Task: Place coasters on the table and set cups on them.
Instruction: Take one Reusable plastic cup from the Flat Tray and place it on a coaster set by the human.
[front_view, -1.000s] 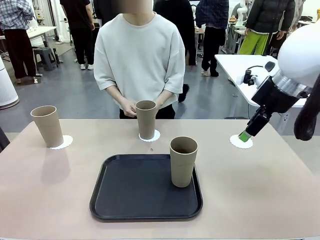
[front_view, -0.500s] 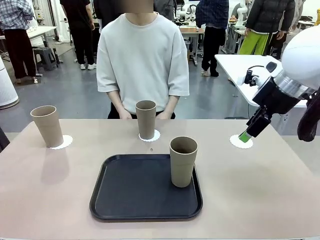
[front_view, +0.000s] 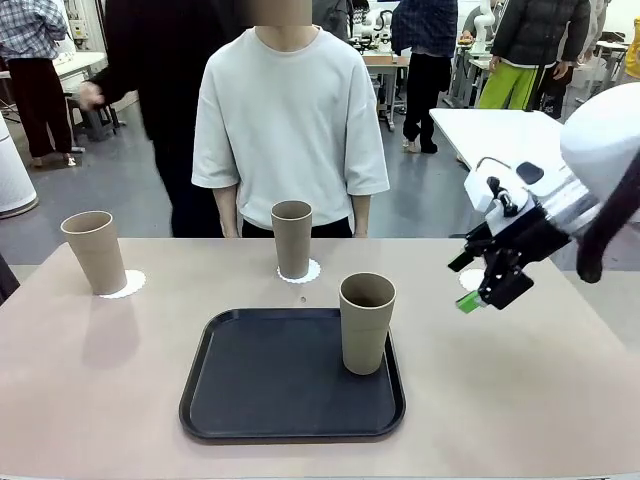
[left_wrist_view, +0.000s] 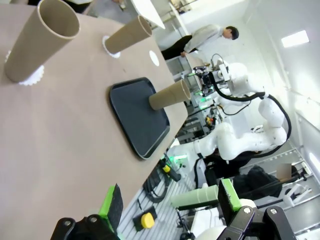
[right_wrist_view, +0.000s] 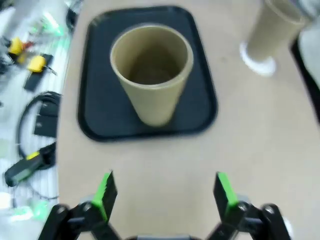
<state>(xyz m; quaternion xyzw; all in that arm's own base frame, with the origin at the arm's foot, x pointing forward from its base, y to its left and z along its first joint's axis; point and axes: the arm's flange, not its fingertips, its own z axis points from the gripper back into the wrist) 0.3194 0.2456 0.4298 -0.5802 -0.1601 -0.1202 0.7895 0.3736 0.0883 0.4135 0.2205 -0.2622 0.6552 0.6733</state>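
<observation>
Two cups stand on coasters at the far side of the desk (front_view: 90, 400): left cup (front_view: 95, 251) on its coaster (front_view: 130, 286), middle cup (front_view: 292, 238) on its coaster (front_view: 310, 273), in front of the person. Third cup (front_view: 366, 322) stands upright on the black tray (front_view: 260, 385), not yet placed. Third coaster (front_view: 470, 279) lies bare at far right (partly hidden behind the arm). Right pincer (front_view: 478, 283) spread wide, empty, hanging above the desk and aimed at the tray cup. Left pincer (left_wrist_view: 167, 200) also wide, empty. Judgement: two of three done; the last cup needs carrying to the bare coaster.
</observation>
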